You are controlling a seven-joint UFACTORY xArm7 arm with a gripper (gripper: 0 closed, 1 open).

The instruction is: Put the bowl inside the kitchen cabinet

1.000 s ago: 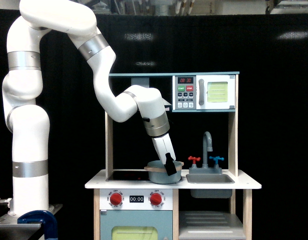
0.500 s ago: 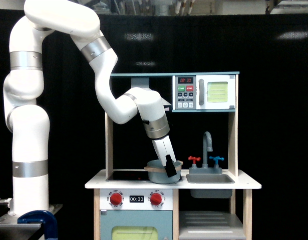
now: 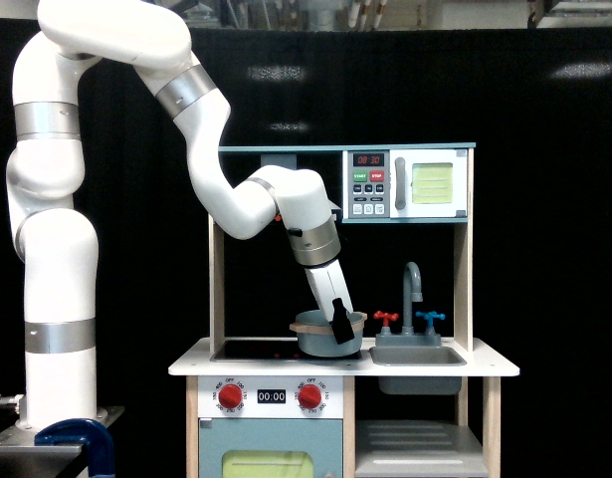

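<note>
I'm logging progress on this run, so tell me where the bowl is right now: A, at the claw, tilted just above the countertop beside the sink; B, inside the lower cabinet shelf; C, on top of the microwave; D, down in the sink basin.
A: the bowl sits tilted at the claw, its base just clear of the countertop, beside the sink and well above the kitchen cabinet.

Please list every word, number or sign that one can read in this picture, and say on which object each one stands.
"08:30": red digits on the microwave display.
"START": green microwave button.
"STOP": red microwave button.
"00:00": timer display between the two red knobs.
"OFF": above each red stove knob; the small numbers around the knobs include 100, 150 and 250; the rest are too small to read.
Grey microwave keypad: markings too blurred to read.
</note>
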